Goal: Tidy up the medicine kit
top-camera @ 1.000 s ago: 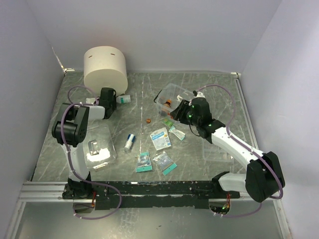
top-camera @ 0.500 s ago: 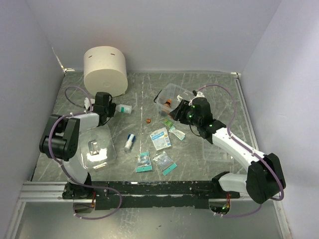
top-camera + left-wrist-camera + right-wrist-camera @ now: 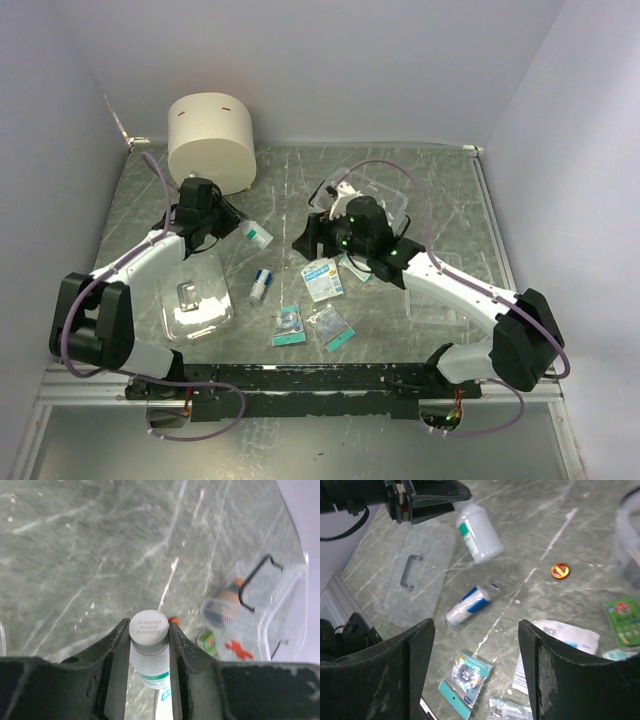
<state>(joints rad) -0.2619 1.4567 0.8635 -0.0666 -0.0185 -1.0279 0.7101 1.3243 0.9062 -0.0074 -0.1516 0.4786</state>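
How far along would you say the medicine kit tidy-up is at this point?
Early. Done: the lid lies off and one orange-capped container sits in the medicine kit. In hand: the left gripper holds a white bottle in the air; the right gripper is open and empty. Left: a blue-and-white roll, several packets and a small orange disc lie loose.

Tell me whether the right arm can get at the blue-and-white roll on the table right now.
Probably yes. The right gripper is open and close to the blue-and-white roll, with nothing lying between them; the left gripper holds its white bottle off to the side.
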